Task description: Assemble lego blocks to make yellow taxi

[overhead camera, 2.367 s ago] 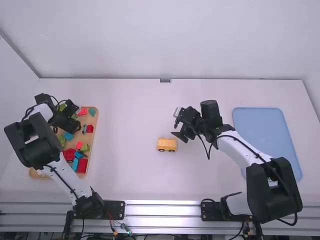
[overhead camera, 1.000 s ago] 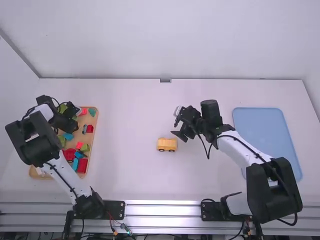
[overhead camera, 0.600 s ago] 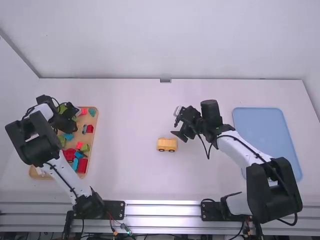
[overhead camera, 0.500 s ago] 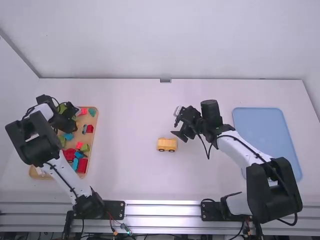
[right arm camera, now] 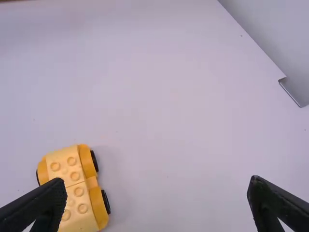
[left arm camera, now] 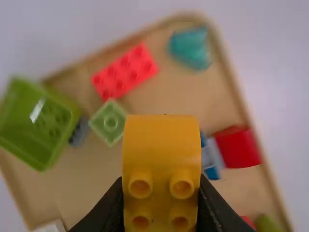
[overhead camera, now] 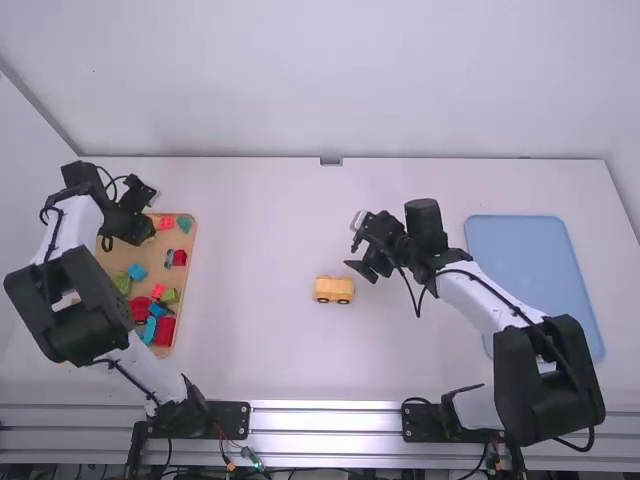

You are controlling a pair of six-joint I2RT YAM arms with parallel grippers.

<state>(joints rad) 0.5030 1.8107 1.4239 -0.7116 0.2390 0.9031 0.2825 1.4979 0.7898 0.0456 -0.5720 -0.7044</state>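
- The yellow car body, fitted with black wheels and topped with studs, is placed on the white worktop, between the two arms.
- A yellow studded block is gripped by the left gripper, its fingers closed against the block's sides, over the far part of the wooden tray.
- The right gripper is held near the car body, its fingers spread wide with nothing between them.
- In the tray, red, green and blue pieces are scattered; a pink-red block is seen near a teal piece.
- A blue tray is set beside the right arm.
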